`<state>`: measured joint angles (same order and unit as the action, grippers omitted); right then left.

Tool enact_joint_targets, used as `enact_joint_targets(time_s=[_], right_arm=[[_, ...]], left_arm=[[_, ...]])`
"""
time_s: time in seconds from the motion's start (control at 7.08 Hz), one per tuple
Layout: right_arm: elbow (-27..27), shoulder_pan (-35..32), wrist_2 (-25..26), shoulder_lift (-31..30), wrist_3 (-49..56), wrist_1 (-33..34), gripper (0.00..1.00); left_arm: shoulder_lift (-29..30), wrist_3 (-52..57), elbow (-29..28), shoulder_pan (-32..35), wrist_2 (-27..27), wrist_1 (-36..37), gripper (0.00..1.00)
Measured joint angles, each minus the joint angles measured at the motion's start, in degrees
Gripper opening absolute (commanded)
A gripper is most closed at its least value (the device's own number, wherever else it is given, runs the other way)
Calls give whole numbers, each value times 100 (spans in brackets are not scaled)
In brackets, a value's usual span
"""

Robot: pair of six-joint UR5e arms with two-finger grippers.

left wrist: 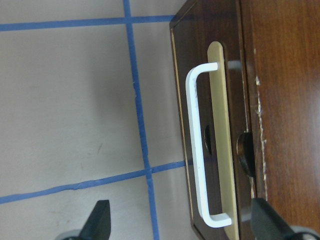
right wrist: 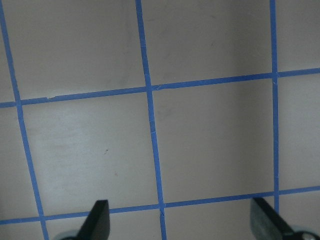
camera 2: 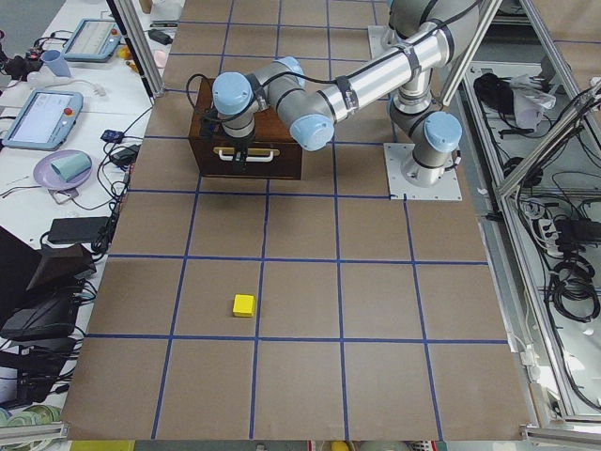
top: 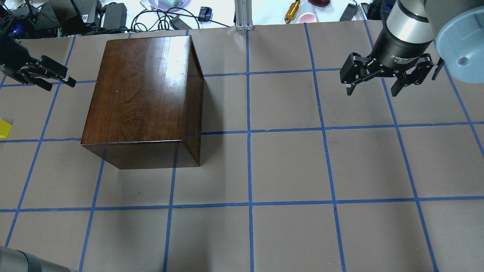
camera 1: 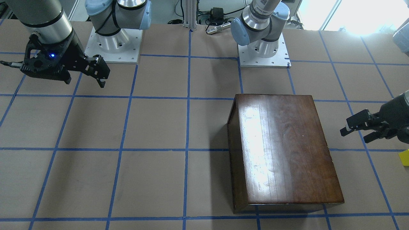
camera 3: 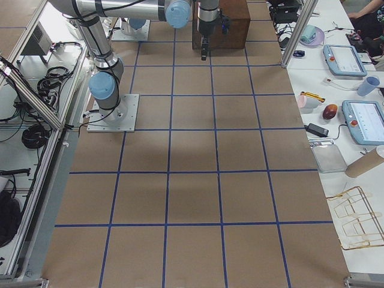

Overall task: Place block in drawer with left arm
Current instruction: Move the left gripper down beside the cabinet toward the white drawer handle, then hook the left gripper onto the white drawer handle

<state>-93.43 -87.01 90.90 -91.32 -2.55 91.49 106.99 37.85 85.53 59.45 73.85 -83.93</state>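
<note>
We've got the left gripper [top: 60, 85] hovering just off the handle side of the wooden box [top: 140, 90], jaws spread wide and empty. The drawer [camera 2: 282, 164] sits shut in the box, white handle [left wrist: 196, 150] facing the gripper. The yellow block [camera 2: 243, 304] lies on the counter [top: 287, 162], well out from the box's drawer front. The right gripper [top: 372, 90], also spread apart, hangs far off the box's opposite side.

Block [camera 2: 243, 304] showing plain bright yellow. Cabinet [top: 140, 90] shining glossy dark brown, wood grain streaking the top. Drawer front [left wrist: 200, 30] showing the same brown, carrying a white handle [left wrist: 195, 150] on a gold plate [left wrist: 224, 125]. Table [top: 287, 162] showing tan, blue tape lines [top: 248, 151] running in a grid. Left gripper [top: 61, 84] and right gripper [top: 371, 92] showing black. Left arm [camera 2: 376, 83] showing silver, its joint caps [camera 2: 232, 92] light blue.
</note>
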Motion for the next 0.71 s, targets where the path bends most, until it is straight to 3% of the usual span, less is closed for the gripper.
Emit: enact_joint_targets(time_s=[0.71], right_arm=[[0,0,-1,0,0,0,100]], left_arm=[[485,218,95,-14,-111,166,100]])
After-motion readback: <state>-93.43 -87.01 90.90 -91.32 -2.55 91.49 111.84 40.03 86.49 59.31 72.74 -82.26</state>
